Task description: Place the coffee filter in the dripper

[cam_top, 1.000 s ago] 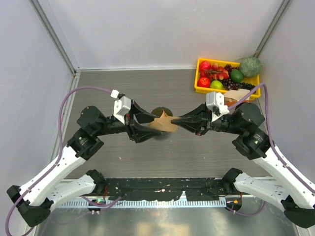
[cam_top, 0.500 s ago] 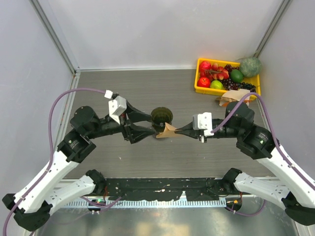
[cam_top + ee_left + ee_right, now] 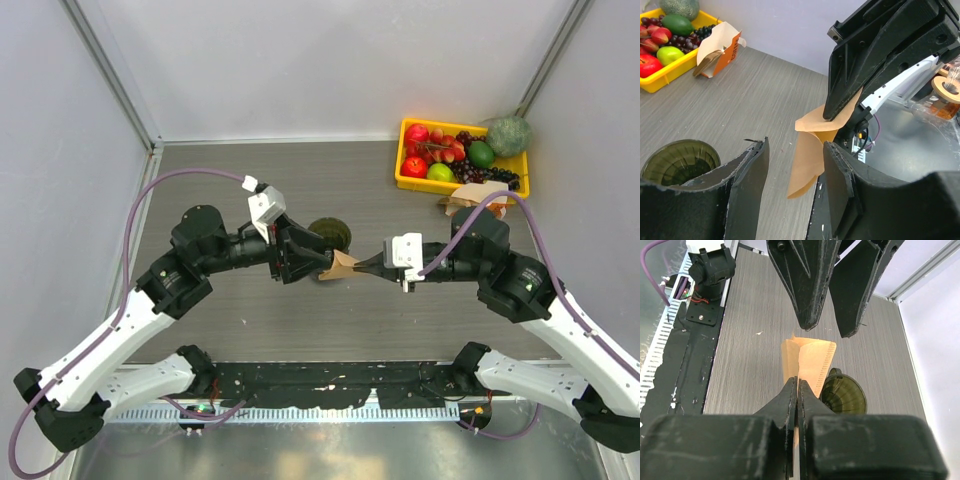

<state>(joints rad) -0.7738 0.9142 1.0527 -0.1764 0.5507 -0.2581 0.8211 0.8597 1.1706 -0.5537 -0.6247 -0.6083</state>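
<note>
Grey wood-grain desk (image 3: 250, 180) between white walls. A yellow tray (image 3: 400, 168) of red and green fruit and dark grapes sits well behind and right of the dripper (image 3: 335, 232). The right pincer (image 3: 797, 382) is clenched on the coffee filter (image 3: 812, 362), a tan folded cone held up just in front of the dripper. The left pincer (image 3: 795, 144) is released, its fingers just short of the filter.

tan coffee filter (image 3: 343, 265) half open, up off the counter (image 3: 380, 320), right beside the empty upright dark olive dripper (image 3: 332, 233)
</note>
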